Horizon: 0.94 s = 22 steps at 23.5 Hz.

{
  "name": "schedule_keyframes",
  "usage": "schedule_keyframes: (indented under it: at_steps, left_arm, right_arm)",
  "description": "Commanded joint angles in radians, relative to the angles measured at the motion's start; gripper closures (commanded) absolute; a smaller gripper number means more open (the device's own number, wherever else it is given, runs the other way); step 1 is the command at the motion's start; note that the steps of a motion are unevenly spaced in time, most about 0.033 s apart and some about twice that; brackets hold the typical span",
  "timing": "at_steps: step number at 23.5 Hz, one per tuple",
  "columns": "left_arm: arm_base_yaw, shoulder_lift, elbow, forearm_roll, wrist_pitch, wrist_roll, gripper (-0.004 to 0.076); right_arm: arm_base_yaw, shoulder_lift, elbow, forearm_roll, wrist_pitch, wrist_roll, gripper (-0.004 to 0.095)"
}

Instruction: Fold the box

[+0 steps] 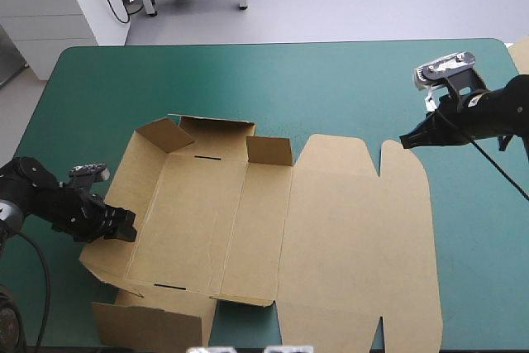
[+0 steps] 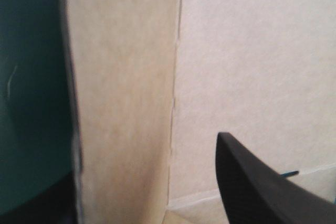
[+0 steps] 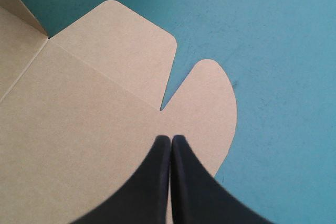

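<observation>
Box (image 1: 331,229): brown sheet on the middle of the tabletop, reaching its near edge; the far wall and two corner flaps stand raised in the left part, and the lid lies flat toward the right edge.
Left gripper (image 1: 124,227): at the box's left side panel, fingers spread, the panel's edge between them.
Right gripper (image 3: 171,139): fingers pressed together in a point, over the lid's rounded tab at its far right corner.
Cover (image 1: 347,88): teal-green, showing around the box.

From the near left the black left arm (image 1: 41,197) reaches inward, its left gripper (image 1: 126,226) of two broad black fin-shaped fingers spread apart, while the black right arm (image 1: 496,113) stretches in from the far right, its right gripper (image 1: 407,140) pinched to one point
</observation>
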State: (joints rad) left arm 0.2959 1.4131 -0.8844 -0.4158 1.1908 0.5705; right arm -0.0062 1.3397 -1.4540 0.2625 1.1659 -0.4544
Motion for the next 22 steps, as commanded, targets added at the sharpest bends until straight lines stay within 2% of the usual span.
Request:
schedule_keyframes:
  at_steps: [1,4,10,17,19,20,22]
  left_arm:
    - [0.000,-0.025,-0.020,-0.089,-0.018,0.012,0.0417]
    - [0.000,-0.025,-0.020,-0.087,-0.025,0.013,0.0551]
    - [0.000,-0.025,-0.020,-0.080,-0.042,0.013,0.0734]
    - [0.000,-0.025,-0.020,-0.036,-0.055,0.002,0.0731]
    - [0.000,-0.025,-0.020,-0.039,-0.088,0.004,0.0731]
    - [-0.008,-0.025,-0.020,-0.034,-0.138,0.010,0.0731]
    - [-0.042,-0.025,-0.033,-0.035,-0.188,0.083,0.0731]
  right_arm:
    - [-0.007,-0.032,-0.025,0.026,-0.032,-0.007,0.0924]
    - [-0.007,-0.032,-0.025,0.026,-0.030,-0.007,0.0924]
    - [-0.007,-0.032,-0.025,0.034,-0.030,-0.007,0.0924]
    - [-0.007,-0.032,-0.025,0.037,-0.036,-0.007,0.0924]
    - [-0.007,-0.032,-0.025,0.037,-0.038,-0.007,0.0924]
    - [-0.007,-0.032,-0.025,0.037,-0.038,-0.007,0.0924]
    - [-0.007,-0.032,-0.025,0.037,-0.041,0.000,0.0924]
